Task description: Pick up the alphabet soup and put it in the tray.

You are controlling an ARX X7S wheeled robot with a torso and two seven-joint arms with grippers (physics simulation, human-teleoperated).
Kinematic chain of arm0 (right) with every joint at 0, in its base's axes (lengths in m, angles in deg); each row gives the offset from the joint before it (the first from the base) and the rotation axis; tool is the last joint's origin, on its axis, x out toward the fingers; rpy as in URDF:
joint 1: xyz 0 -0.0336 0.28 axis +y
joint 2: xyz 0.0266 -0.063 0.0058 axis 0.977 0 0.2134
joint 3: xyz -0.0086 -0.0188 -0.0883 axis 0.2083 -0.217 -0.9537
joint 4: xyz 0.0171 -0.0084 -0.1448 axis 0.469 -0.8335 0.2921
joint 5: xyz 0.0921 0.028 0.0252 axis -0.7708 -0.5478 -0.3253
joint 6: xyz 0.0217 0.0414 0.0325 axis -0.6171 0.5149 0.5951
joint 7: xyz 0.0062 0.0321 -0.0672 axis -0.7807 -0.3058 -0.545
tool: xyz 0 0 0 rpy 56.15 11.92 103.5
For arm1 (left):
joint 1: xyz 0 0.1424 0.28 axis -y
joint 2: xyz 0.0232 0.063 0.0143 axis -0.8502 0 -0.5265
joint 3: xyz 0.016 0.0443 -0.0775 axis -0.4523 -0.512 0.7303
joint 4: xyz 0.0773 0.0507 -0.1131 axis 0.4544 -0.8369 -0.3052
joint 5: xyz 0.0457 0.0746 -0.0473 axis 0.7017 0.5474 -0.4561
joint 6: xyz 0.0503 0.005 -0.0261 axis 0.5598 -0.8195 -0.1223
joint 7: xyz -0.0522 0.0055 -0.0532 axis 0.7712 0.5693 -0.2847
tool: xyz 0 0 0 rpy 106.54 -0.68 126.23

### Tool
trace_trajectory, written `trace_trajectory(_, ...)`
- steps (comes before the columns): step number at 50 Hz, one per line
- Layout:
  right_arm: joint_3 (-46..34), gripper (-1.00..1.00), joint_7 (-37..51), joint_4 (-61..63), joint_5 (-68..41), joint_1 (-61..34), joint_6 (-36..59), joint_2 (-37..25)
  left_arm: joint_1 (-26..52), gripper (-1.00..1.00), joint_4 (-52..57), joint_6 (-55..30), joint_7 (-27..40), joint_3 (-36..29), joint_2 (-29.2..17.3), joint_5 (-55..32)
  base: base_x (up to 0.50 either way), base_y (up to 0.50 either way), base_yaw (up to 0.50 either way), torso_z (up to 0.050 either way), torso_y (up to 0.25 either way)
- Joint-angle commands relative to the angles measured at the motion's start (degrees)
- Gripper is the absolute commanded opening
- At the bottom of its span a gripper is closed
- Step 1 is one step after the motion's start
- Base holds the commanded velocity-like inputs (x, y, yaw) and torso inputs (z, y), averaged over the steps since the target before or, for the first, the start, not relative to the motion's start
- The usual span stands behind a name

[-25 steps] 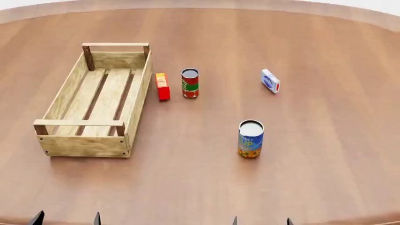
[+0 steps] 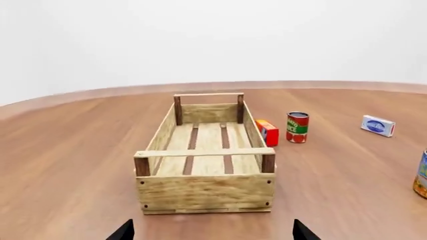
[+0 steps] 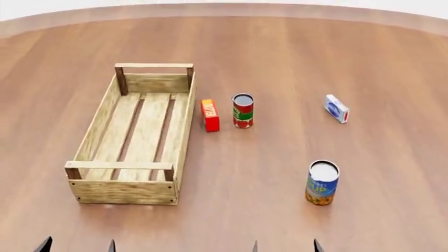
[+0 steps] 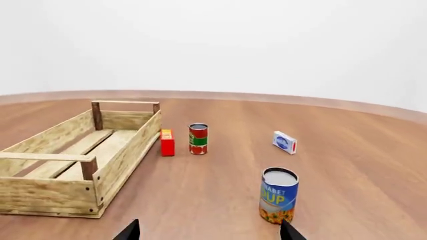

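The alphabet soup (image 3: 322,182) stands upright on the table at the right, a blue-labelled can with yellow lettering and a white top; it also shows in the right wrist view (image 4: 278,195), and its edge shows in the left wrist view (image 2: 421,175). The tray (image 3: 104,136) is a long light-wood crate at the left, nothing in it (image 2: 203,187) (image 4: 127,155). My left gripper (image 3: 77,245) and right gripper (image 3: 286,245) show only as dark fingertips at the near edge, both open and holding nothing. The right gripper (image 4: 209,231) is still well short of the can.
A smaller red-and-green can (image 3: 243,111) and a red box (image 3: 210,115) stand just right of the tray. A white-and-blue box (image 3: 337,108) lies farther right. The round wooden table (image 3: 280,47) curves away at the back.
The head view has shifted: everything on the table now sits farther right and lower in frame. No object has moved relative to the others. Both grippers stay at the near edge.
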Motion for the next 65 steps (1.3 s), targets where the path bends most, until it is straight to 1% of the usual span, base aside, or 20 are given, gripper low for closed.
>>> trace_trajectory(1,-1.5,1.0,0.5,0.1,-1.3,0.0,-0.3,-1.1,0.3,1.0,-1.3,1.4,1.7,-2.0,-1.2,0.3,0.49,0.35,0.0,0.0,0.0)
trace_trajectory(30,-3.6,1.0,2.9,0.3,-3.0,-0.2,-0.3,-2.9,0.4,1.0,-0.9,1.6,3.8,-4.3,-3.2,-1.2,0.5,0.32,0.0,0.0,0.0)
trace_trajectory(63,-5.6,1.0,4.2,0.0,-4.8,-0.4,-1.0,-4.5,0.7,1.0,-1.2,1.8,5.7,-6.2,-4.7,-2.7,0.5,0.02,0.0,0.0,0.0)
trace_trajectory(65,-5.6,1.0,4.2,0.2,-5.2,-0.4,-0.7,-4.5,0.7,1.0,-1.1,1.8,5.8,-6.3,-4.8,-2.8,0.04,0.0,0.0,0.0,0.0)
